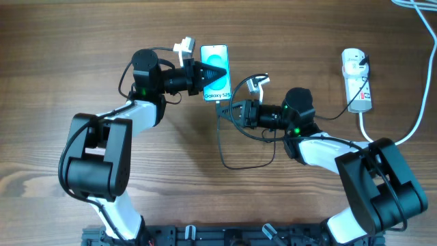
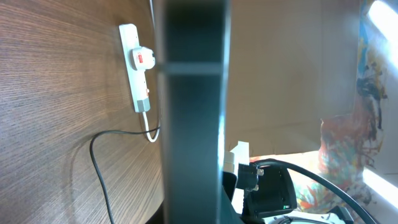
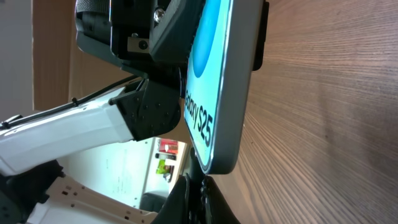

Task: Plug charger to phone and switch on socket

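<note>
The phone (image 1: 215, 72), teal screen with "Galaxy S25" text, is held up over the table's middle back. My left gripper (image 1: 207, 72) is shut on it from the left. In the left wrist view the phone is a dark upright bar (image 2: 193, 112). My right gripper (image 1: 224, 109) is shut on the charger's connector tip, right at the phone's near end. The right wrist view shows the phone (image 3: 217, 81) just above my shut fingers (image 3: 200, 199). The charger's black cable (image 1: 232, 162) loops toward me. The white socket (image 1: 356, 78) lies at the far right; it also shows in the left wrist view (image 2: 138, 68).
The socket's thick white cord (image 1: 416, 130) runs off the right edge of the table. A small dark piece (image 1: 367, 63) sits at the socket's far end. The black cable (image 2: 99, 162) trails across the wood between the arms.
</note>
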